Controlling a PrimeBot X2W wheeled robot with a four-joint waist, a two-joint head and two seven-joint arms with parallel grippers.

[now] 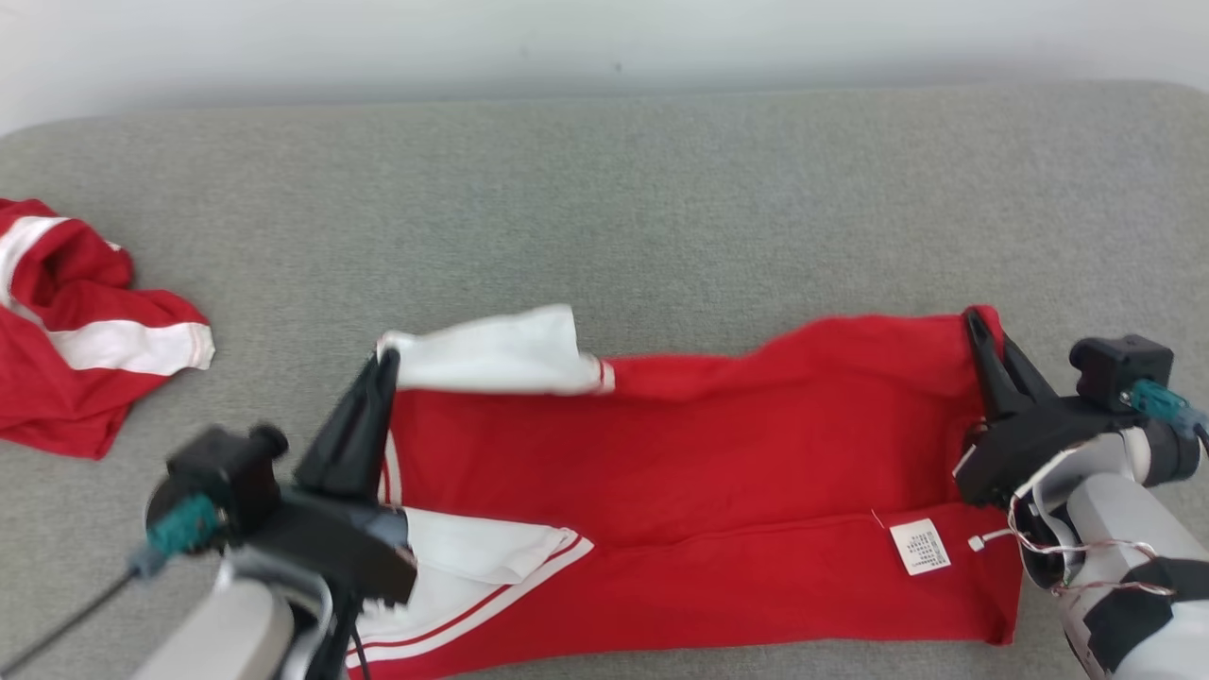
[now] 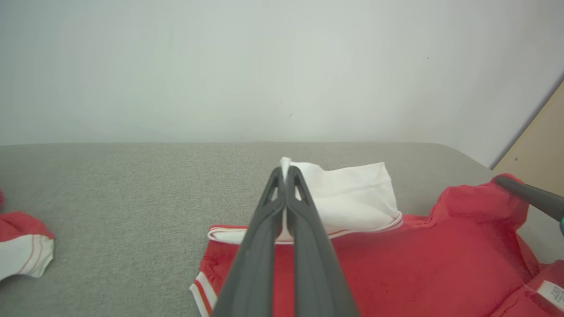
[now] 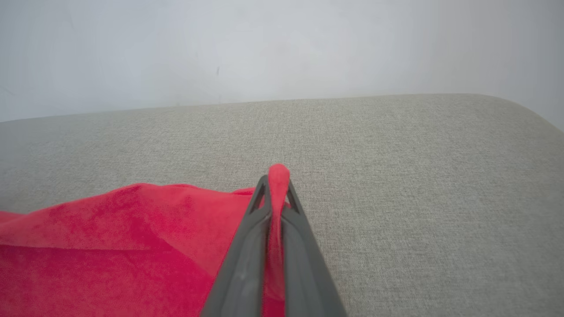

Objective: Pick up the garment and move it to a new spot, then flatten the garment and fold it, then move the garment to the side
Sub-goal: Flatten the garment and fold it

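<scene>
The garment (image 1: 680, 453) is a red shirt with white sleeves, stretched sideways across the grey padded surface (image 1: 604, 189). My left gripper (image 1: 385, 357) is shut on the white sleeve corner at the garment's left end; in the left wrist view the white cloth (image 2: 352, 193) sticks out past the pinched fingertips (image 2: 285, 169). My right gripper (image 1: 973, 319) is shut on the garment's red far right corner, and red fabric (image 3: 278, 176) pokes up between its closed fingers in the right wrist view. A white care label (image 1: 919, 546) shows near the right end.
A second red and white garment (image 1: 76, 331) lies crumpled at the left edge of the surface. A pale wall (image 1: 604, 38) runs behind the back edge. Bare grey surface stretches behind the held garment. A tan panel (image 2: 542, 145) stands at the right in the left wrist view.
</scene>
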